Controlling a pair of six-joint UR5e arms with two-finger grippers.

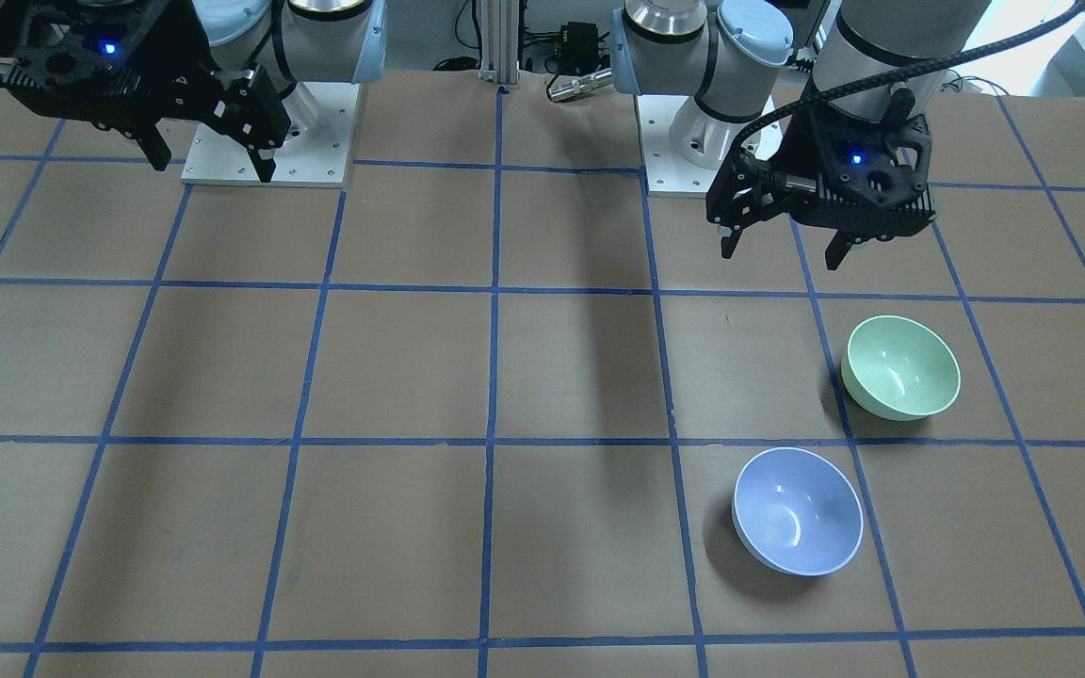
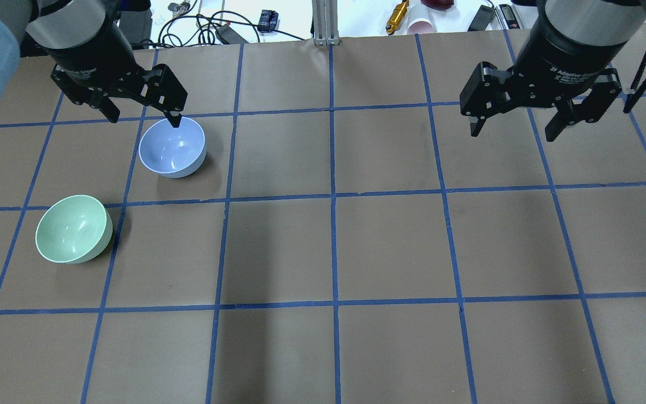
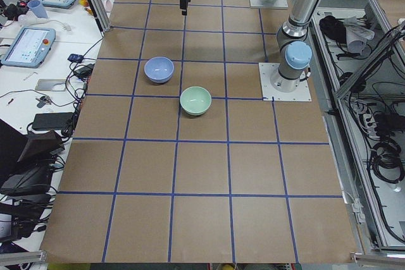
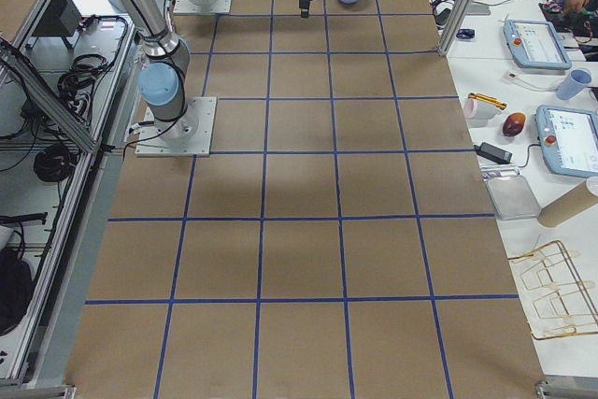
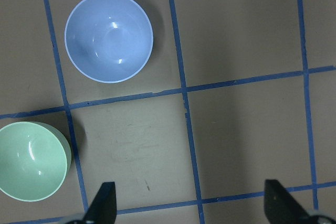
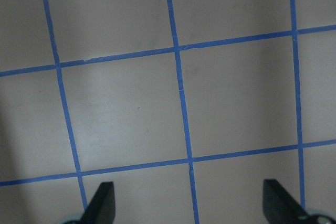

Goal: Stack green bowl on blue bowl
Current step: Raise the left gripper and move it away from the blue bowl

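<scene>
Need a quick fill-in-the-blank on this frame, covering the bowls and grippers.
The green bowl and the blue bowl both stand on the robot's ___ side of the table.
The bowl nearer the robot's base is the ___ one.
The left gripper and the right gripper hold nothing; the jaws of both are ___.
Missing words: left; green; open.

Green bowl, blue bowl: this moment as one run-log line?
glossy mint-green plastic bowl: upright, untouched | glossy pale-blue plastic bowl: upright, apart | left claw: open, empty | right claw: open, empty | stack: not started
</scene>
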